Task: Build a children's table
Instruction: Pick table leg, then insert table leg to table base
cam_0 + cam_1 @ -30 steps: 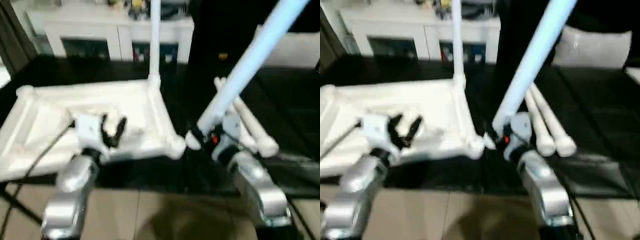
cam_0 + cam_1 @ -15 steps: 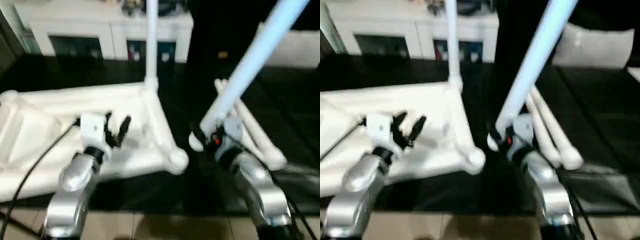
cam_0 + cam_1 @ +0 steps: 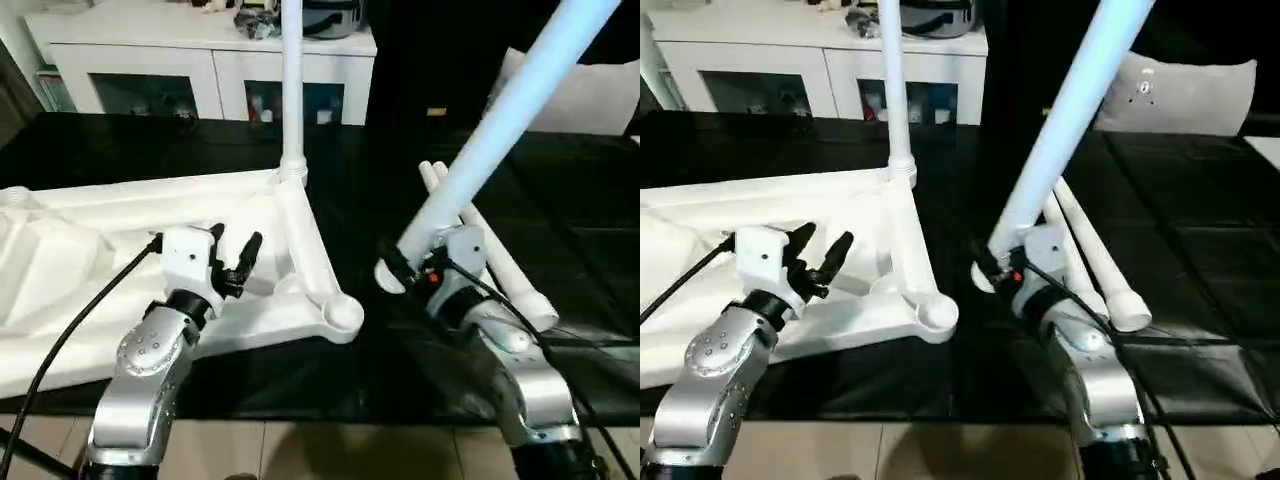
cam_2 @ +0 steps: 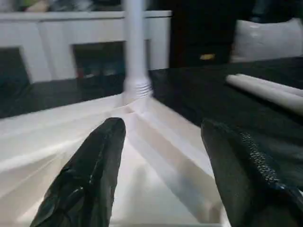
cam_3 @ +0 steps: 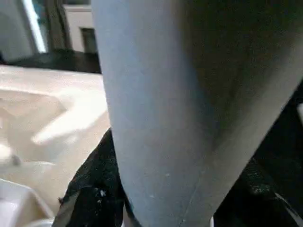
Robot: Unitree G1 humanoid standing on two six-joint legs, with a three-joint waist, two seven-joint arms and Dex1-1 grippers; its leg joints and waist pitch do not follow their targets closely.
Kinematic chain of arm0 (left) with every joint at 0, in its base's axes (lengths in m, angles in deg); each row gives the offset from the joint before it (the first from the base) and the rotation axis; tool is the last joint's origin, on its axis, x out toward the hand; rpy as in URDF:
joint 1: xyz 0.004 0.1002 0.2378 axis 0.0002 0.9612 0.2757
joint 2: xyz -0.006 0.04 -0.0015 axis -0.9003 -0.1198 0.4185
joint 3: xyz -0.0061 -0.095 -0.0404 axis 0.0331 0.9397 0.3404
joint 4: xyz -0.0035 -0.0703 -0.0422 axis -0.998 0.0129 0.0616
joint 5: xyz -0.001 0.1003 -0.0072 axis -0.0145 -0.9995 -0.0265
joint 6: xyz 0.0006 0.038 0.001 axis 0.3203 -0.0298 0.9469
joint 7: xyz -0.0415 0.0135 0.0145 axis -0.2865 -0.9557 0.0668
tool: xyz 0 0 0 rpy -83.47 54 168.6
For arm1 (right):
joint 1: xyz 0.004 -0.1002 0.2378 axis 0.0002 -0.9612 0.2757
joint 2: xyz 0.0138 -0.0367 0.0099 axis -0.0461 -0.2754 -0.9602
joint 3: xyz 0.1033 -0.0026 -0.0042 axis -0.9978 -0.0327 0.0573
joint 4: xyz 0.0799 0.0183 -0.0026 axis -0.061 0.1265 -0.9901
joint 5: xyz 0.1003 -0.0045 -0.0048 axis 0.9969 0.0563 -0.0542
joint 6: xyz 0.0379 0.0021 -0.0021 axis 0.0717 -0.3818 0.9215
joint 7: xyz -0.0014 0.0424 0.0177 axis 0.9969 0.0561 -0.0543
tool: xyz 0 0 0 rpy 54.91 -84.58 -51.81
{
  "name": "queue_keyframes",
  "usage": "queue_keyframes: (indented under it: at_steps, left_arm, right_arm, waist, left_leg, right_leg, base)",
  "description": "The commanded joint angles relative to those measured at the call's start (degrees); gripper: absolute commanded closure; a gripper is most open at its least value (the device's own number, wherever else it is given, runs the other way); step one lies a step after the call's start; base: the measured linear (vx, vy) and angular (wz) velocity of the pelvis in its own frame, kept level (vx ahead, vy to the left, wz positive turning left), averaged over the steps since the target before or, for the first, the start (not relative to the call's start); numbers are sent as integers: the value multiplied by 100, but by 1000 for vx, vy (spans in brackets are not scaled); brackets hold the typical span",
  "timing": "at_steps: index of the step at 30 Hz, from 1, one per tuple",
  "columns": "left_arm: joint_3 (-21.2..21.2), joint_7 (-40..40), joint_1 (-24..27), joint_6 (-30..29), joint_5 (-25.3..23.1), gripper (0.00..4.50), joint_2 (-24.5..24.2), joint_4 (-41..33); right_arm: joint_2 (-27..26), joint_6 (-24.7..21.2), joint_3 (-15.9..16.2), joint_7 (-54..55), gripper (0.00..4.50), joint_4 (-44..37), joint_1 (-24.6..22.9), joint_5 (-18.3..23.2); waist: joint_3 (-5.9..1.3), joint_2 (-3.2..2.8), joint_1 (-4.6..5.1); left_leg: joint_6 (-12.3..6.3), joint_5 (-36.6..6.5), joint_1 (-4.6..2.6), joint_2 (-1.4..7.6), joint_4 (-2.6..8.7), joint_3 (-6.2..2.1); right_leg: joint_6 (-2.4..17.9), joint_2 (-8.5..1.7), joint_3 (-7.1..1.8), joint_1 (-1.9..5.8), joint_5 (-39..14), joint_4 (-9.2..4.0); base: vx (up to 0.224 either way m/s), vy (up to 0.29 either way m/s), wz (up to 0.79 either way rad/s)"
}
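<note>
The children's table top (image 3: 90,260) lies upside down on a black mat, ribbed underside up. One white leg (image 3: 292,90) stands upright in its far right corner socket. The near right corner socket (image 3: 340,315) is bare. My left gripper (image 3: 232,255) hovers open over the underside near that edge, its black fingers (image 4: 90,179) apart with nothing between them. My right gripper (image 3: 408,268) is shut on the thick end of a second leg (image 3: 500,110), which slants up and to the right; its lower end hangs just right of the near socket. Two more legs (image 3: 505,275) lie on the mat behind it.
A white cabinet with glass doors (image 3: 200,70) stands along the back. A white cushion (image 3: 1185,95) lies at the back right. The black mat (image 3: 590,230) ends near my arms, with tiled floor (image 3: 330,450) below. A black cable (image 3: 70,335) trails from my left arm.
The whole view has shifted and steadied. My right gripper still holds the slanted leg, and my left gripper stays open over the table top.
</note>
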State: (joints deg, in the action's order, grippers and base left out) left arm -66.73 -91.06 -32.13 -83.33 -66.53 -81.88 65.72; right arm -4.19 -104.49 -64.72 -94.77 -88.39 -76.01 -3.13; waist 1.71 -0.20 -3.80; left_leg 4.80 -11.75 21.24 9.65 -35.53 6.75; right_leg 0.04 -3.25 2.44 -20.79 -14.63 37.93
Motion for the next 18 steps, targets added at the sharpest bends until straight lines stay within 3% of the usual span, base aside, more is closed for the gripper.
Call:
queue_keyframes:
  at_steps: [1, 2, 3, 4, 5, 6, 8, 9, 10, 11, 14, 18]
  left_arm:
    - [-79, -187, -76, 79, 47, 159, -46, 48]
    - [-112, -321, -135, 161, 70, 159, -84, 112]
    - [-196, -603, -245, 105, 135, 159, -185, 225]
    - [-263, -806, -325, 60, 188, 159, -264, 309]
    - [-295, -892, -357, 27, 204, 159, -298, 337]
    - [-484, -1384, -534, -176, 293, 159, -493, 478]
    - [-702, -1862, -673, -410, 337, 159, -704, 543]
    - [-1004, -2302, -786, -535, 205, 159, -959, 620]
    - [-1118, -2435, -857, -573, 104, 159, -1042, 720]
    - [-1185, -2514, -907, -596, 38, 159, -1089, 795]
    - [-1166, -2301, -1174, -385, -202, 159, -972, 1201]
    - [-744, -2064, -1784, -44, 150, 159, -509, 1894]
  right_arm:
    - [40, -108, -118, -73, 260, 2, 57, 160]
    - [64, -112, -142, -159, 260, 28, 87, 239]
    - [98, -117, -189, -199, 260, 69, 138, 276]
    - [118, -125, -229, -231, 260, 98, 174, 296]
    - [126, -124, -247, -246, 260, 113, 190, 310]
    - [147, -85, -360, -317, 260, 191, 278, 400]
    - [171, 107, -451, -325, 260, 280, 361, 365]
    - [307, -215, -419, -334, 260, 313, 409, 294]
    - [362, -303, -404, -342, 260, 352, 424, 298]
    - [393, -341, -397, -347, 260, 386, 438, 302]
    - [448, -165, -396, -496, 260, 466, 456, 354]
    - [569, 119, -356, -615, 260, 615, 485, 231]
  waist:
    - [-163, -37, -14]
    - [-151, -30, -8]
    - [-156, -98, -11]
    - [-180, -65, -13]
    - [-180, -61, -18]
    - [-191, -102, -20]
    - [-215, -81, -27]
    - [-217, -105, -39]
    - [-222, -113, -54]
    - [-216, -105, -33]
    - [-244, -115, -36]
    - [-292, -101, -84]
  left_leg:
    - [52, -1763, -80, 268, 553, -37]
    - [98, -1935, -97, 277, 560, -27]
    - [147, -2051, -96, 275, 575, -29]
    - [156, -2038, -105, 271, 579, -24]
    - [151, -1983, -97, 266, 584, -17]
    - [150, -1885, -86, 262, 587, -12]
    - [132, -1688, -64, 250, 577, 0]
    - [122, -1484, -39, 265, 577, 9]
    - [118, -1481, -73, 261, 576, 23]
    - [93, -1482, -57, 243, 567, 43]
    - [42, -1212, -31, 245, 535, 75]
    - [-63, -839, -33, 247, 474, 111]
  right_leg:
    - [855, -405, -250, 172, -1309, -613]
    - [837, -420, -270, 134, -1501, -638]
    - [804, -425, -273, 123, -1621, -656]
    - [786, -427, -275, 120, -1615, -660]
    - [773, -422, -277, 117, -1577, -665]
    - [793, -426, -278, 115, -1455, -650]
    - [829, -422, -278, 116, -1265, -618]
    - [866, -429, -276, 126, -1023, -601]
    - [882, -415, -272, 103, -969, -610]
    - [911, -405, -277, 113, -900, -598]
    - [996, -423, -280, 145, -496, -580]
    - [1202, -431, -269, 175, 165, -537]
  base:
    - [-70, 20, -2]
    - [-70, 20, -2]
    - [-53, 23, 0]
    - [0, 0, 0]
    - [0, 0, 0]
    - [0, 0, 0]
    - [0, 0, 0]
    - [0, 0, 0]
    - [0, 0, 0]
    - [0, 0, 0]
    - [0, 0, 0]
    - [0, 0, 0]
